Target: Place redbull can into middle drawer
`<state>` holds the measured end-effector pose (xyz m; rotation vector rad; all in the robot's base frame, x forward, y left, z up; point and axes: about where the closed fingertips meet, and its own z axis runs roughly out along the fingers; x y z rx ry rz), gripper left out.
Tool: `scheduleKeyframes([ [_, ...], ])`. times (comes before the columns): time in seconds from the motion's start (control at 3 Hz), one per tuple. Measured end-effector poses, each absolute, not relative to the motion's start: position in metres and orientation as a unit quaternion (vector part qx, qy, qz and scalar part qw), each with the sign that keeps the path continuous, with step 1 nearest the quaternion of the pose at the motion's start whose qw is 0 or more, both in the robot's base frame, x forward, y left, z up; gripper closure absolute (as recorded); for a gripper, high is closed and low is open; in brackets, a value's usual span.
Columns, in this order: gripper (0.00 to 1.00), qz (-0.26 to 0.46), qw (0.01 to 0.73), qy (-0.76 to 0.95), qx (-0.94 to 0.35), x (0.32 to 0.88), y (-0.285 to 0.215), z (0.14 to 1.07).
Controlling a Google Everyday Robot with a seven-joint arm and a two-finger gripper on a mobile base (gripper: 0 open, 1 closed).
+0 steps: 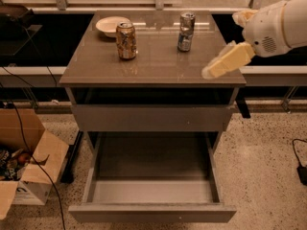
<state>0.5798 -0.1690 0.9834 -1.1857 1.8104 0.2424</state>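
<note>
The redbull can (186,31), slim and silver with blue patches, stands upright at the back of the cabinet top, right of centre. My gripper (216,67) hangs over the right edge of the cabinet top, to the right of the can and nearer the front, apart from it and holding nothing. The middle drawer (151,164) is pulled out below, wide and shallow, and its pale grey floor is bare.
A wider gold-orange can (126,40) stands left of the redbull can, with a white bowl (110,25) behind it. The drawer front above (151,117) has a dark gap along its top. An open cardboard box (24,162) and cables lie on the floor at left.
</note>
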Motion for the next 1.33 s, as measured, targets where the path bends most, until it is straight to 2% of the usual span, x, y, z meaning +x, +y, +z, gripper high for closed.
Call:
scheduleKeyframes([
  [0.67, 0.00, 0.105, 0.530, 0.732, -0.416, 0.654, -0.175, 0.967],
  [1.33, 0.00, 0.124, 0.538, 0.741, -0.382, 0.729, -0.197, 0.925],
])
